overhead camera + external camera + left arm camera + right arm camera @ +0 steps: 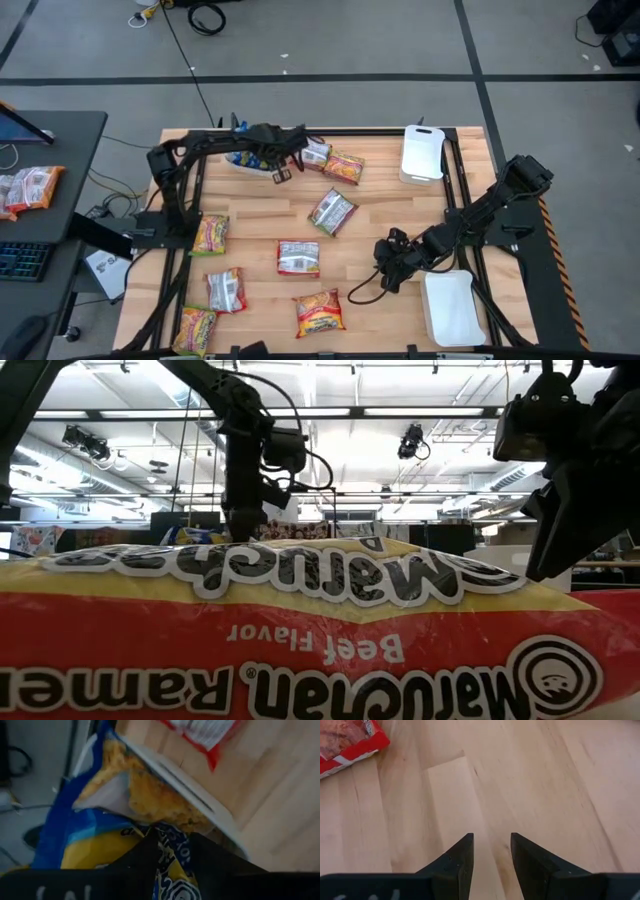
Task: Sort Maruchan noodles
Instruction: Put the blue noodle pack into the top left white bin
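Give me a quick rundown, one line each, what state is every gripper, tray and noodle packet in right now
Left gripper: opening to release blue-yellow packet, over the far-left tray.
Right gripper: open, empty, above bare table.
Far-right white tray: empty.
Near-right white tray: empty.
Loose packets: lying flat on the table, unsorted.

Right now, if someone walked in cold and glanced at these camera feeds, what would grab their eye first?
Probably the beef ramen packet pressed right up against the low camera, filling most of that view. Next, the left gripper at the table's far edge, releasing a blue-yellow noodle packet over a white tray. More packets lie scattered across the wooden table, while the right gripper hangs open over bare wood near another white tray.
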`<move>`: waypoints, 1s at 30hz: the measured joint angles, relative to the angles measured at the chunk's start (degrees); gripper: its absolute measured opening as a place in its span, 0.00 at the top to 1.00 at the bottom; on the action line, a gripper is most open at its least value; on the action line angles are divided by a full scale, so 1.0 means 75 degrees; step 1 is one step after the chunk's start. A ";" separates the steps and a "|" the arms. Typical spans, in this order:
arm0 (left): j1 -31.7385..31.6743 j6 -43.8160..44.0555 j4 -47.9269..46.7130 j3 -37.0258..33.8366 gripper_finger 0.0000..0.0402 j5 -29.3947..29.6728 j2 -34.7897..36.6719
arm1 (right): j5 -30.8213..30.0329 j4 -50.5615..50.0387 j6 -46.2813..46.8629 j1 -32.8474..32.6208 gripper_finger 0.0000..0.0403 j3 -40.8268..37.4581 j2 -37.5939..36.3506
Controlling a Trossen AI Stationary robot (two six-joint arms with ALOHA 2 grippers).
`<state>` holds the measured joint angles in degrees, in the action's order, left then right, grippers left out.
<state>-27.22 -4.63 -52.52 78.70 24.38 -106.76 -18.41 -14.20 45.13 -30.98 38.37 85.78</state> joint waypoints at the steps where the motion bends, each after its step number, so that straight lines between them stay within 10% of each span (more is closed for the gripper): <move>1: -0.0064 0.0086 -0.0055 0.0001 0.69 -0.0154 0.0000 | 0.0075 0.0000 0.0027 0.0000 0.66 0.0000 0.0000; 9: -0.0114 0.0332 -0.1916 0.1022 0.58 -0.0350 0.0003 | 0.0580 0.0002 -0.0018 0.0029 0.66 0.0000 0.0000; 16: -0.0181 -0.0431 -0.0637 0.1554 0.58 -0.0270 0.0050 | 0.0407 0.0042 0.0022 0.0156 0.66 0.0000 0.0000; 30: -0.0464 -0.1485 0.1366 -0.0542 0.61 -0.0056 0.0055 | 0.0183 0.0055 0.0552 -0.0275 0.66 0.0000 0.0000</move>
<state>-30.70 -15.77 -42.28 74.63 23.96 -106.34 -17.04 -13.78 49.27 -33.05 38.37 85.78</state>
